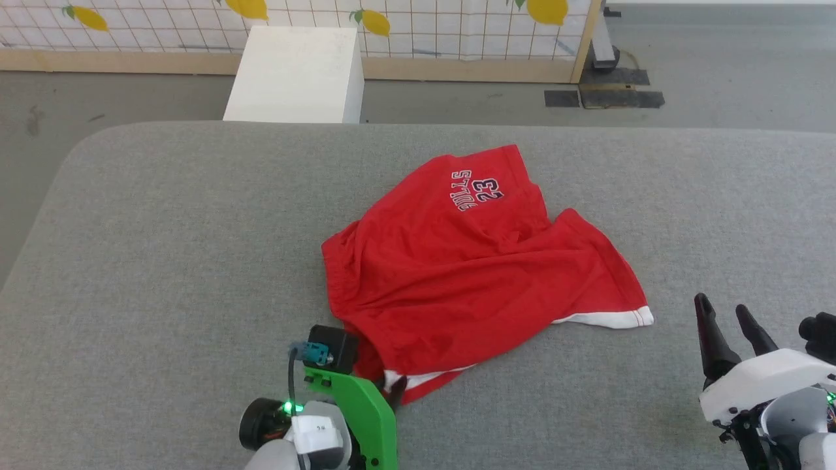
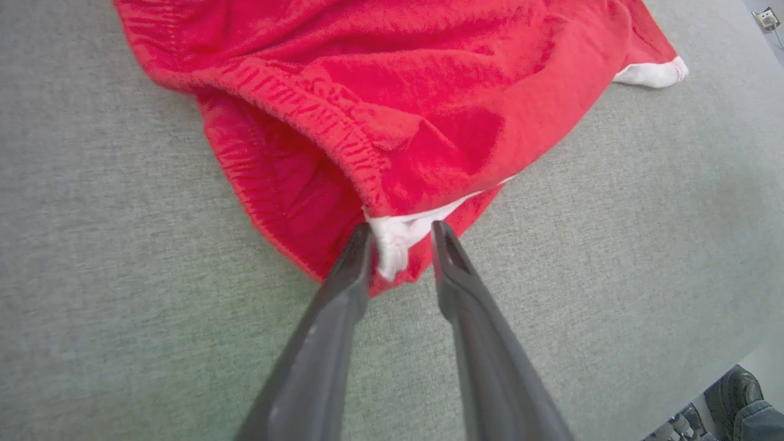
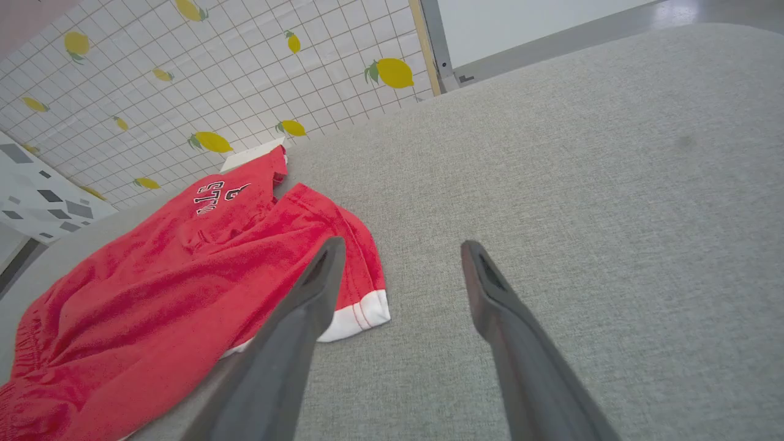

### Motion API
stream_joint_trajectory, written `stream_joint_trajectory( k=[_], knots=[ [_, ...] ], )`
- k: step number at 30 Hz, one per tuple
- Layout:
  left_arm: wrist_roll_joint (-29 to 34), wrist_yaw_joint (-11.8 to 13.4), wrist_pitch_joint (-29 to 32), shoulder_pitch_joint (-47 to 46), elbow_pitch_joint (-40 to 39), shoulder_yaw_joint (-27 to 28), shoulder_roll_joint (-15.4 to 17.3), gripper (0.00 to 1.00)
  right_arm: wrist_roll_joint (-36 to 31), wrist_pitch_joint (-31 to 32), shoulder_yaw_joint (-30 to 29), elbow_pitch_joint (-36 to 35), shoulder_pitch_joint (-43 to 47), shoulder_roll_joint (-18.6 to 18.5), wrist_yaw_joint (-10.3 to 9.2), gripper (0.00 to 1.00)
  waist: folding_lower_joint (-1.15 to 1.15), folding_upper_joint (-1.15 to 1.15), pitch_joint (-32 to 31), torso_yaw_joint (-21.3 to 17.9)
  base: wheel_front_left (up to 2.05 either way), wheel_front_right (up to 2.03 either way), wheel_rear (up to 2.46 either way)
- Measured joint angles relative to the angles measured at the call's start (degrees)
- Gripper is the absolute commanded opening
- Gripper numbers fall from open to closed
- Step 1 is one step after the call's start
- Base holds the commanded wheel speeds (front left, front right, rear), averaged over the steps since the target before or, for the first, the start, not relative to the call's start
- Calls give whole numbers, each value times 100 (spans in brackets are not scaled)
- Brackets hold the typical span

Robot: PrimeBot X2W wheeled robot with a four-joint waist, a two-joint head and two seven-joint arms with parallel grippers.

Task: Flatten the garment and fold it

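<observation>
The garment (image 1: 470,267) is a pair of red shorts with white-outlined black "23" lettering, lying crumpled in the middle of the grey padded table (image 1: 163,228). In the left wrist view its elastic waistband and a white stripe end (image 2: 392,242) lie between the fingers of my left gripper (image 2: 401,229), which stand apart around the fabric at the garment's (image 2: 398,92) near corner. In the head view that left gripper (image 1: 392,386) sits at the near left edge of the cloth. My right gripper (image 1: 721,305) is open over bare table, to the right of the white-hemmed leg (image 3: 361,315) of the garment (image 3: 153,306).
A white box (image 1: 297,72) stands on the floor beyond the table's far edge, before a lemon-patterned tile panel (image 1: 424,26). Bare table spreads on both sides of the shorts. A person's shoe (image 2: 735,386) is past the table edge in the left wrist view.
</observation>
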Motion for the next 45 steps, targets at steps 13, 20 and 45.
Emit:
stream_joint_trajectory(
  k=[13, 20, 45],
  knots=[
    [-181, 1, -12, 7, -307, 48, 9, 0, -661, 338, 220, 33, -368, -1, 0, 100, 0, 0, 232, 122, 0, 0, 0],
    [-226, 1, -30, 7, -431, 54, 7, 0, -1894, 2020, 443, 673, -1048, -254, 1, 100, 0, 0, 437, 306, 0, 0, 0],
    [-730, 45, -691, -7, -554, 422, -126, 0, -849, 3797, 331, 181, -1317, -181, 0, 0, 0, 0, 375, 408, 0, 0, 0]
  ],
)
